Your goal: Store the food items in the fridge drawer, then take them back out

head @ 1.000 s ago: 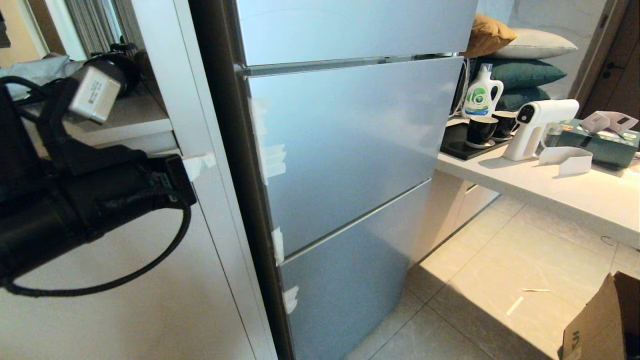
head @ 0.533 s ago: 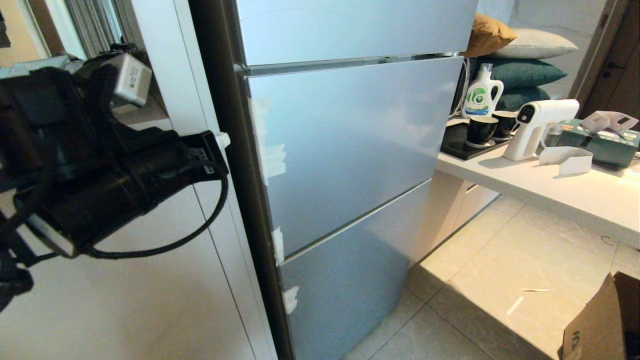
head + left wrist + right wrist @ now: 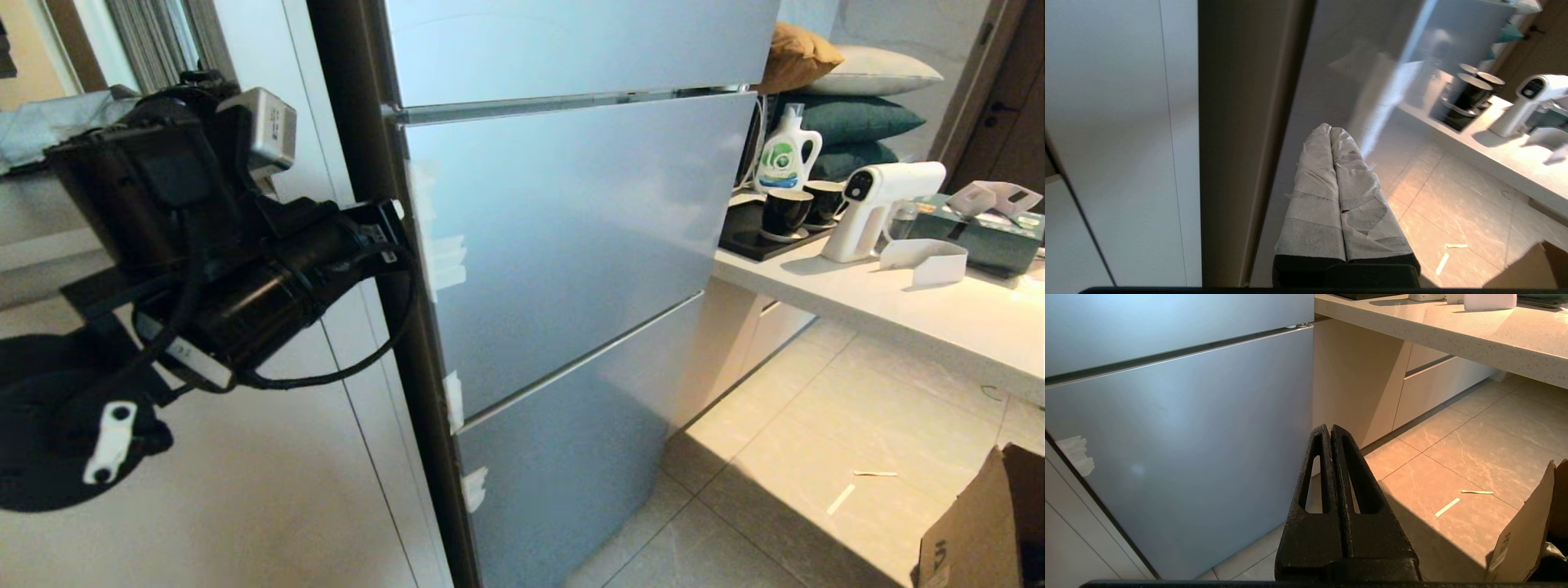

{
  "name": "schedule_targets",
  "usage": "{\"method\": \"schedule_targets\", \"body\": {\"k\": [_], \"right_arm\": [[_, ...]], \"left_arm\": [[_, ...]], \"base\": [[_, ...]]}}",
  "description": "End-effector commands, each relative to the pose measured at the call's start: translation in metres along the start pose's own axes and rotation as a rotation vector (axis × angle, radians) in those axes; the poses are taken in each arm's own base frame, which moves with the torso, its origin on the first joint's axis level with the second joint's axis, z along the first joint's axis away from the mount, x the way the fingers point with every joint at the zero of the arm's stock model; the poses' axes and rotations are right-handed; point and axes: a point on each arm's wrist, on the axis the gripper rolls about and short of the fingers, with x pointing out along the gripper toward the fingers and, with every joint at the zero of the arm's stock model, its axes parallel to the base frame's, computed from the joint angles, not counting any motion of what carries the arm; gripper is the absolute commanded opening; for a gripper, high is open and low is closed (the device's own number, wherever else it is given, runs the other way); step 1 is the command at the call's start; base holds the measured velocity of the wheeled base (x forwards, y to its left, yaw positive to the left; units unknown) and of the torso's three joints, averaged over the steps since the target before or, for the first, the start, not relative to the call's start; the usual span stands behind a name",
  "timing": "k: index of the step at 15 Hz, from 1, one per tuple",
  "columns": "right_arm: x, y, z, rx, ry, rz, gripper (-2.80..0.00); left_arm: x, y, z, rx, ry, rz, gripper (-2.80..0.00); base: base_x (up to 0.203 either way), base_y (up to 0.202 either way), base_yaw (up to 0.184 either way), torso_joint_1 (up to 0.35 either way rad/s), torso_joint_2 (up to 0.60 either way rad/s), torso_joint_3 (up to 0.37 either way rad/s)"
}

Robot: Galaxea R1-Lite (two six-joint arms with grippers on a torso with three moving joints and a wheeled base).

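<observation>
Left gripper pressed shut, empty, tips at the dark left edge of the fridge drawer, at nine o'clock of its closed front. Right gripper shut, empty, low beside the bottom panel.

the left arm is built from chunky black housings, with a loose black cable looped under the wrist and a silver-grey box with a printed label mounted on top. a white tag with dark holes is seen on the black rounded part lower down. the left gripper has fingers wrapped in wrinkled white tape over a black base. the right gripper is made of rough black fingers with long slots cut through.
</observation>
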Motion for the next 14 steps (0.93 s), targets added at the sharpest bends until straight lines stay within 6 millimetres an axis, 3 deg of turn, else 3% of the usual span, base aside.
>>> {"method": "schedule_targets", "body": {"k": [1,14], "right_arm": [[0.002,0.000,-0.009,0.000,0.029,-0.001,-2.80],[0.002,0.000,-0.009,0.001,0.029,-0.003,-2.80]], "left_arm": [[0.005,-0.001,-0.006,0.003,0.012,0.005,-2.80],[0.015,-0.012,-0.012,-0.008,0.004,0.006,-2.80]], "base": [[0.000,0.000,0.000,0.000,0.00,0.000],[0.000,0.000,0.000,0.000,0.00,0.000]]}}
